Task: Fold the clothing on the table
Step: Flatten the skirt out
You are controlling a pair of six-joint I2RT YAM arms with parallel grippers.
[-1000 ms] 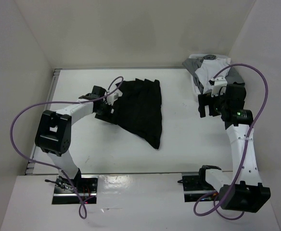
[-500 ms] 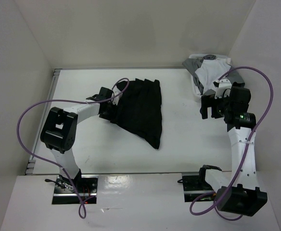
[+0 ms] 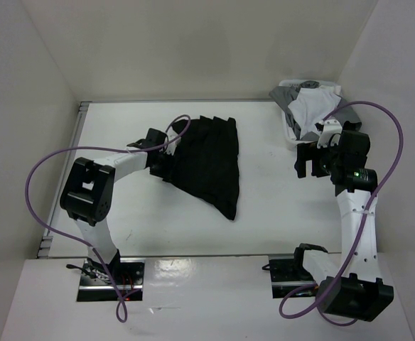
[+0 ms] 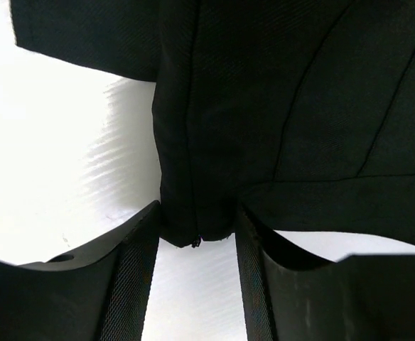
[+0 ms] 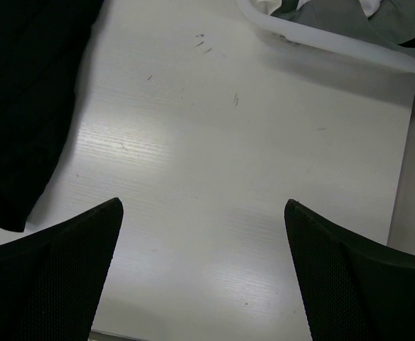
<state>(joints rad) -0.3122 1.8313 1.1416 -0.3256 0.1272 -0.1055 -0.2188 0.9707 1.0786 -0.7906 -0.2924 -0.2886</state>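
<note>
The black pleated clothing lies spread flat on the white table, left of centre. My left gripper is low at its left corner. In the left wrist view that corner of the clothing spans the gap of the gripper, touching both fingertips, and white table shows between the fingers below it. The jaws still stand well apart. My right gripper hovers wide open to the right of the clothing, with only bare table in the right gripper.
A white basket stands at the back right, holding heaped grey and white garments; its rim crosses the top of the right wrist view. Walls enclose the table on three sides. Purple cables loop beside both arms.
My left gripper slid a little right onto the clothing's corner and its jaws narrowed around it. The right arm shifted slightly toward the front, still open.
</note>
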